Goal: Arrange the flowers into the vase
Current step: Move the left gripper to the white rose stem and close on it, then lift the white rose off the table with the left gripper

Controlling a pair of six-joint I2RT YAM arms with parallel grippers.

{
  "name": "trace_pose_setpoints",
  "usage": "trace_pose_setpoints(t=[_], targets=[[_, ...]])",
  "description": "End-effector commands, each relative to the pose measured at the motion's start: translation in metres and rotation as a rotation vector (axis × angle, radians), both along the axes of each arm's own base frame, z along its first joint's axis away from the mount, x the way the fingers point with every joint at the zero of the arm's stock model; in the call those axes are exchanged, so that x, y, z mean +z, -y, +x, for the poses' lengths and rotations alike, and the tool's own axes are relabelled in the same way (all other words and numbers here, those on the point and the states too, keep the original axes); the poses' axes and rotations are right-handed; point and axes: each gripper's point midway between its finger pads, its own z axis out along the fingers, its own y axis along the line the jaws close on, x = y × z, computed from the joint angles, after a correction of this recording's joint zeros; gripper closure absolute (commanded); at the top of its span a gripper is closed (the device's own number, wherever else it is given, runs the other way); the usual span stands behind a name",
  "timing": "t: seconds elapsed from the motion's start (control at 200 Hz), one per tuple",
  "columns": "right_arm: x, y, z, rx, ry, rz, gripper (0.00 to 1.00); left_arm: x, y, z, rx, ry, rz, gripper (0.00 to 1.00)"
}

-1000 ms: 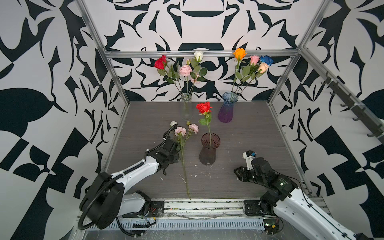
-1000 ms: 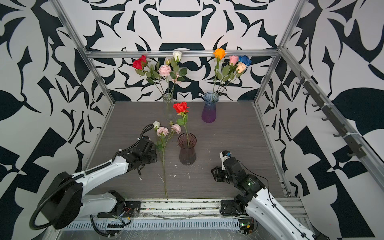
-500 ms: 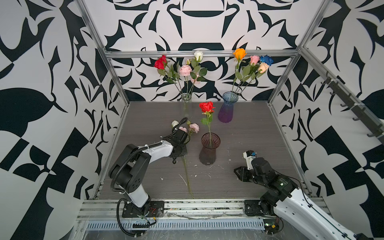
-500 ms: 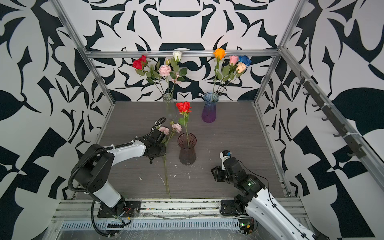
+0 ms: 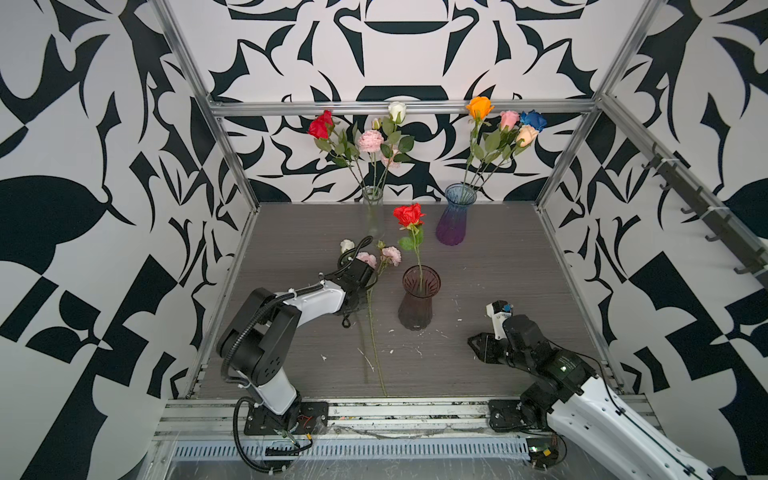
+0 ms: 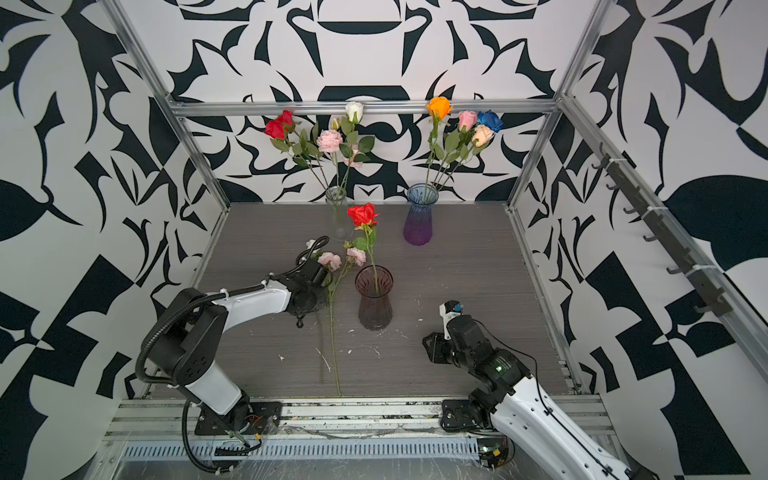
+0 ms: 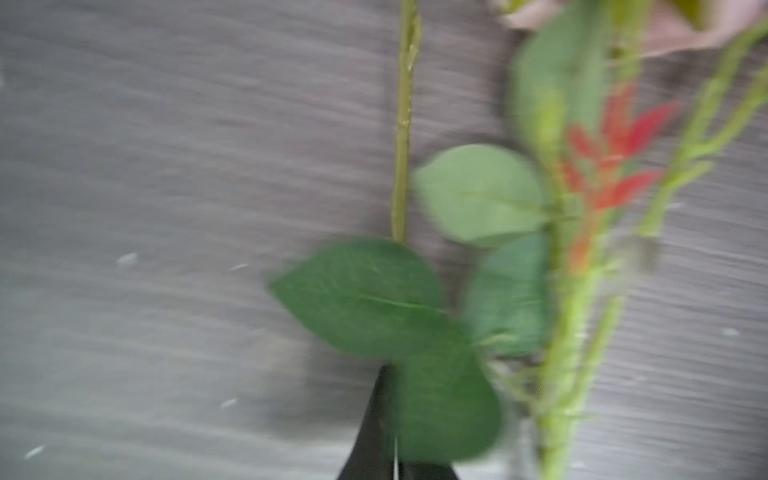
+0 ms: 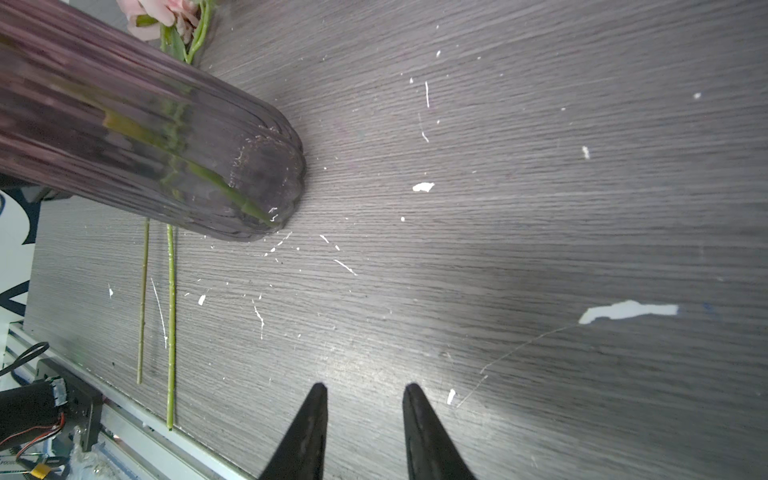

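A dark ribbed glass vase (image 5: pixel 419 303) (image 6: pixel 375 303) (image 8: pixel 145 137) stands mid-table with one red rose (image 5: pixel 409 215) (image 6: pixel 363 215) upright in it. Left of it a long-stemmed spray of pale pink flowers (image 5: pixel 390 254) (image 6: pixel 330 259) lies on the table, its stem (image 5: pixel 376 353) (image 8: pixel 170 311) running to the front edge. My left gripper (image 5: pixel 369 286) (image 6: pixel 328 286) (image 7: pixel 388 370) is shut at the spray's leafy part, a green leaf (image 7: pixel 440 399) pinched at its tip. My right gripper (image 5: pixel 478 345) (image 6: pixel 430 347) (image 8: pixel 363 388) stands open and low over bare table, right of the vase.
At the back stand a clear vase (image 5: pixel 372 208) with red, white and pink flowers and a blue-purple vase (image 5: pixel 454 220) with orange, pink, blue and peach roses. A thinner olive stem (image 8: pixel 143 291) lies beside the green one. Patterned walls enclose three sides.
My left arm has come down a little at the pink spray and its jaws have shut there. The right arm has not moved.
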Motion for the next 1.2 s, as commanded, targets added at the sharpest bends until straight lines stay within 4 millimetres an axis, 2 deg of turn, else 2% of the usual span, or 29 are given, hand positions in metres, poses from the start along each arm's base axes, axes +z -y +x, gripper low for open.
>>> trace_pose_setpoints(t=[0.0,0.13,0.315,0.345,0.515,0.61,0.67,0.75,0.835,0.92,1.195], targets=[[0.007,-0.002,0.006,0.010,0.050,0.001,0.65,-0.016,-0.043,-0.042,0.075,-0.127,0.124,0.98],[0.007,-0.003,0.005,0.014,0.044,0.001,0.66,0.018,-0.045,-0.035,0.097,-0.014,0.081,1.00],[0.007,-0.003,0.005,0.015,0.046,0.000,0.66,0.080,-0.041,-0.020,0.095,0.157,-0.001,1.00],[0.007,-0.002,0.005,0.014,0.048,0.000,0.66,0.099,-0.039,-0.017,0.093,0.207,-0.030,1.00],[0.007,-0.003,0.005,0.014,0.049,0.002,0.66,0.155,-0.028,-0.011,0.074,0.349,-0.129,1.00],[0.007,-0.003,0.005,0.015,0.051,0.002,0.66,0.173,-0.023,-0.008,0.046,0.414,-0.162,1.00],[0.007,-0.003,0.005,0.015,0.050,0.001,0.66,0.170,-0.022,-0.007,0.044,0.402,-0.159,1.00],[0.007,-0.003,0.005,0.015,0.051,0.003,0.66,0.156,-0.023,-0.006,0.048,0.336,-0.117,0.66],[0.007,-0.003,0.005,0.017,0.050,0.004,0.66,0.140,-0.021,0.000,0.008,0.248,-0.067,0.51],[0.007,-0.003,0.005,0.017,0.048,0.003,0.66,0.122,-0.025,0.011,-0.004,0.168,-0.012,0.50],[0.007,-0.002,0.005,0.015,0.051,0.002,0.66,0.070,-0.051,0.048,0.078,0.030,0.012,0.60]])
